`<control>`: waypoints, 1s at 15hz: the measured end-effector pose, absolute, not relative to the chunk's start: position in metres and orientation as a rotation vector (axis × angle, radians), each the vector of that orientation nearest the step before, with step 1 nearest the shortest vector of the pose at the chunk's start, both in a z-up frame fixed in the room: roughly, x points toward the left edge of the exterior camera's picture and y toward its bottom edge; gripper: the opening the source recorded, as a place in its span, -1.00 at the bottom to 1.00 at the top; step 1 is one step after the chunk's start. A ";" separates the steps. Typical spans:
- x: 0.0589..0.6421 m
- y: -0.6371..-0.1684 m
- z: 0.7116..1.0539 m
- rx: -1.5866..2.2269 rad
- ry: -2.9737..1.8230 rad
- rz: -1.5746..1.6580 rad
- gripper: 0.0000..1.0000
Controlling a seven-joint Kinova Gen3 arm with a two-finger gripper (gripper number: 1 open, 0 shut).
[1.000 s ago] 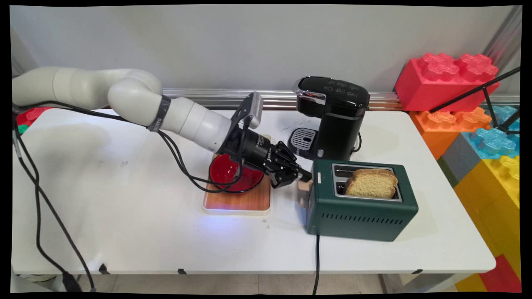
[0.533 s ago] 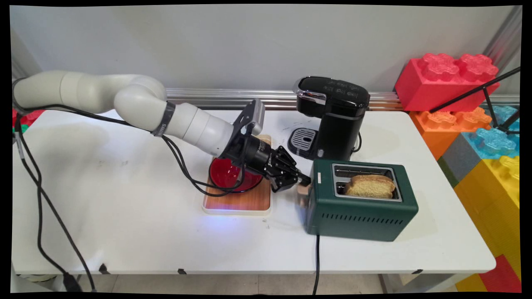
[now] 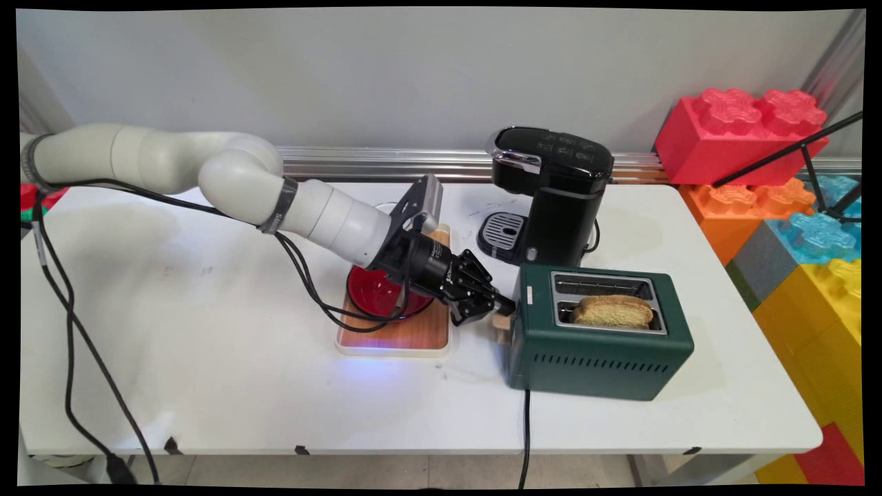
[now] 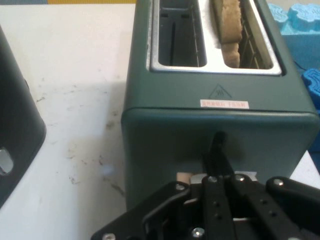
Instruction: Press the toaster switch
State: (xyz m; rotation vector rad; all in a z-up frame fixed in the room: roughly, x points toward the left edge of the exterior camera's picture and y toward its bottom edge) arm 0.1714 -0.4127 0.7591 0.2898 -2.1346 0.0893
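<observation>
Only the hand view shows a warning triangle and a red-and-white label, too small to read, on the green toaster (image 4: 220,125). There the gripper (image 4: 216,150) has its fingers closed together against the toaster's end, above the wooden lever (image 3: 503,324). From the main view, 1 bread slice (image 3: 612,311) sits sunk in the slot, a coffee machine (image 3: 551,196) at the toaster's 11 o'clock on the worktop (image 3: 207,331).

A: Where does the toaster (image 3: 599,334) stand?
B: On the table (image 3: 207,386), with the coffee machine (image 3: 551,196) at its 11 o'clock.

A: And the bread (image 3: 612,311)?
B: In the toaster's near slot.

A: The bowl (image 3: 375,293)?
B: On the board (image 3: 406,334), at the toaster's 9 o'clock.
</observation>
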 end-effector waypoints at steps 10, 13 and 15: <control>0.171 -0.415 0.748 0.290 -2.144 0.082 -1.00; 0.172 -0.415 0.747 0.289 -2.146 0.080 -1.00; 0.172 -0.415 0.746 0.289 -2.147 0.078 -1.00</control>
